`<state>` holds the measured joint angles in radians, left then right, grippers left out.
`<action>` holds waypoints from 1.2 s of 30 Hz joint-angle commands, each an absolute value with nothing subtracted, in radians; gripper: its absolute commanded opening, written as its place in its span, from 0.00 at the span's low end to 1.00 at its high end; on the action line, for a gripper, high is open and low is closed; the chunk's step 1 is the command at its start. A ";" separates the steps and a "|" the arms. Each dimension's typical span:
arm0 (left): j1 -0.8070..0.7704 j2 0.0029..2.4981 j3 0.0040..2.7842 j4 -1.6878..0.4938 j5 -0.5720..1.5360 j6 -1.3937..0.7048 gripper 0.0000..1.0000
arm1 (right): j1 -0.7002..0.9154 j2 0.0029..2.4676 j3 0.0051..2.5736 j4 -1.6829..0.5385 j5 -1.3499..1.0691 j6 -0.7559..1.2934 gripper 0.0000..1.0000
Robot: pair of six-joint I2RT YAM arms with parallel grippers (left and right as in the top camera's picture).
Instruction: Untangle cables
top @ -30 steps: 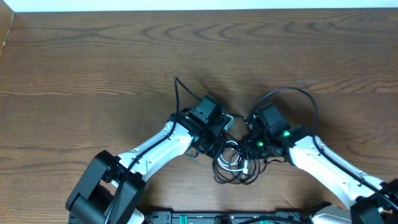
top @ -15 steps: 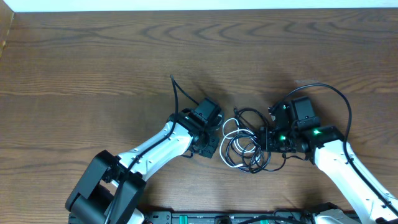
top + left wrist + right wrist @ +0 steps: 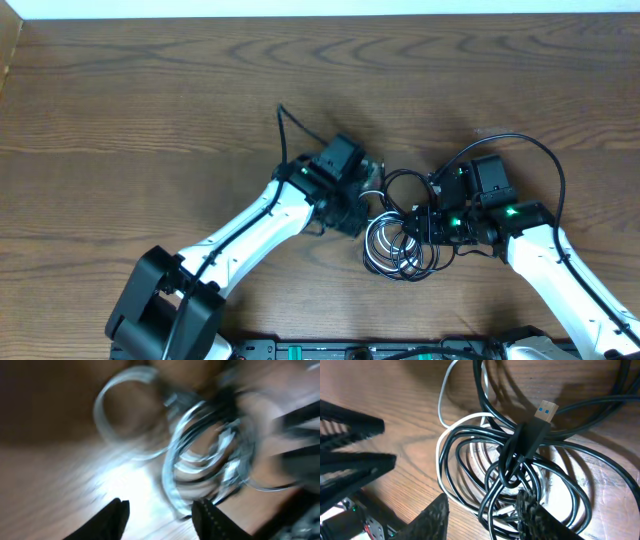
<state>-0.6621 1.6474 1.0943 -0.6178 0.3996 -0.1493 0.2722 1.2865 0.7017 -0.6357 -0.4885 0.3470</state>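
Note:
The cables [image 3: 400, 243] lie as a knotted bundle of black loops with one white cord [image 3: 372, 240] on the wooden table, between my two grippers. My left gripper [image 3: 360, 205] is just left of the bundle. In the blurred left wrist view it [image 3: 160, 512] is open, nothing between its fingers, with the cables [image 3: 200, 460] just ahead. My right gripper [image 3: 427, 224] is at the bundle's right edge. In the right wrist view it [image 3: 482, 515] is open, with black strands [image 3: 540, 475] running between its fingers. A black lead's USB plug [image 3: 546, 411] lies on top, beside the white cord [image 3: 442, 440].
A thick black wire fixed to my right arm [image 3: 545, 160] arches above it, and another [image 3: 290, 130] sticks up behind my left arm. The left gripper's fingers [image 3: 350, 450] show at the left of the right wrist view. The table's back edge [image 3: 320, 15] is far off.
Both grippers were shut and now stand open. The right arm pulled away to the right, spreading the bundle. The left gripper shifted up and slightly forward.

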 commanded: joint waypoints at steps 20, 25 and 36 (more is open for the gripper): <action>-0.715 1.661 1.110 -0.513 0.505 -0.223 0.51 | 0.268 1.414 0.705 -0.628 -0.192 0.504 0.31; -0.746 1.690 1.110 -0.482 0.422 -0.353 0.50 | 0.246 1.456 0.705 -0.617 -0.195 0.504 0.33; -0.801 1.785 1.110 -0.433 0.410 -0.473 0.48 | 0.206 1.462 0.704 -0.613 -0.417 0.448 0.37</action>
<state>-0.7849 1.7702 1.1053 -0.4328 0.4267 -0.4419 0.2127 1.4590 0.7017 -0.6144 -0.3298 0.4629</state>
